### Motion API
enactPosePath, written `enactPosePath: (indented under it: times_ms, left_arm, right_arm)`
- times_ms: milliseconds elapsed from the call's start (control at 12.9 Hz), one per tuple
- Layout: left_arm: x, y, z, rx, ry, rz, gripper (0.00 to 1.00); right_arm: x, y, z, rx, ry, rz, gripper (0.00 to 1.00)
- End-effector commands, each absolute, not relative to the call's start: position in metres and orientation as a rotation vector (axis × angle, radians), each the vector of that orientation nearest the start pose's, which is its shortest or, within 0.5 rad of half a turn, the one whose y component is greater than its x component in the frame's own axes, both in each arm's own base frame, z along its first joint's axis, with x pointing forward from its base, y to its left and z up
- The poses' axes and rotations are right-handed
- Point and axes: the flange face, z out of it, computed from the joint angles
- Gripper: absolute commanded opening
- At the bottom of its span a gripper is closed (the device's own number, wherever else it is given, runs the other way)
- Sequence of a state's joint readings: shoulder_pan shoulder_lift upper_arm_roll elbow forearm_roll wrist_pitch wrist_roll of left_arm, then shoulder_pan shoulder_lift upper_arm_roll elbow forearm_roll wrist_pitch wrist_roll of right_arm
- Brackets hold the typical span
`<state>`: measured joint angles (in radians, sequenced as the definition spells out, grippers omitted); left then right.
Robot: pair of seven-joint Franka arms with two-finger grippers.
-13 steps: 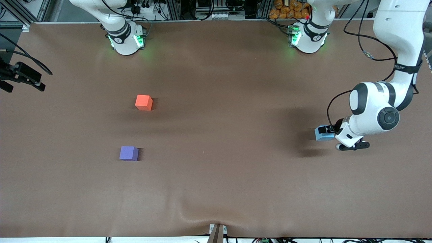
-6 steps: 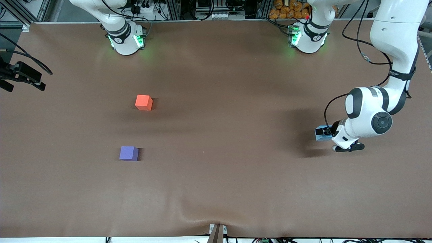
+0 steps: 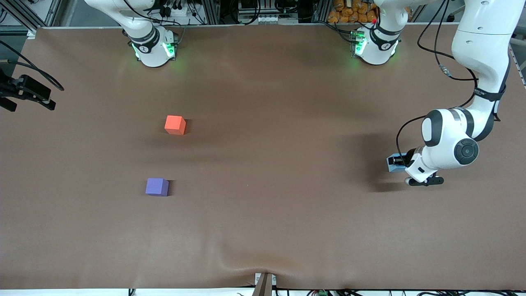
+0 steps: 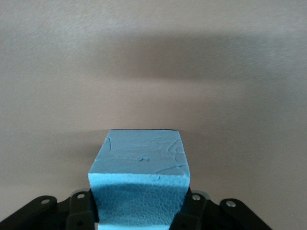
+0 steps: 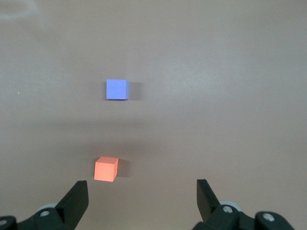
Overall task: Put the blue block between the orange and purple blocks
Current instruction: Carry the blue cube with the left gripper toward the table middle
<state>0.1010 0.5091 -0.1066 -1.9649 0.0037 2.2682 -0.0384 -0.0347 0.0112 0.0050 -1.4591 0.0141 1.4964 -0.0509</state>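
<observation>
Near the surface's edge at the left arm's end, the left pincer (image 3: pixel 400 163) pinches the blue block (image 3: pixel 395 163); lift straight, keeping it square, toward the gap between orange block (image 3: pixel 175 124) and purple block (image 3: pixel 156 186), while the right pincer (image 5: pixel 142 201) waits spread above them

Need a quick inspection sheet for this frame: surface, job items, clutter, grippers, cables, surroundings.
Surface: brown table cover, wrinkled at the edge nearest the front camera.
Job's things: blue block at the left arm's end, between the left gripper's fingers; orange block and purple block toward the right arm's end, apart, purple nearer the camera.
Clutter: nothing seen.
Grippers: left gripper low at the table, shut on the blue block; right gripper open, high over the table, waiting.
Cables: black cable looping along the left arm.
Surroundings: metal frames and orange packets past the bases.
</observation>
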Motion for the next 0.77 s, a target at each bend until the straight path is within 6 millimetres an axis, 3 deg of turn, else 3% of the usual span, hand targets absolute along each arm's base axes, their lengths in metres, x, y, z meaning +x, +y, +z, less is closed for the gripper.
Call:
enactPosePath:
  times_ms: [0,232,464,541,696]
  left_arm:
    - [0.586,-0.075,0.242,-3.197,0.082,0.405,0.00]
    - [0.577,-0.217,0.301,-3.239,0.078,0.381,0.00]
    - [0.547,-0.374,0.316,-3.269,0.067,0.358,0.00]
    - [0.536,-0.424,0.318,-3.279,-0.017,0.353,0.00]
    - [0.524,-0.484,0.312,-3.288,-0.201,0.371,0.00]
  right_arm:
    - [0.550,-0.017,0.666,-3.123,-0.065,-0.035,1.00]
    - [0.549,-0.018,0.666,-3.122,-0.060,-0.035,1.00]
    - [0.552,-0.017,0.663,-3.120,-0.068,-0.038,1.00]
    - [0.552,-0.016,0.663,-3.120,-0.070,-0.038,1.00]
    - [0.555,-0.017,0.660,-3.120,-0.065,-0.031,1.00]
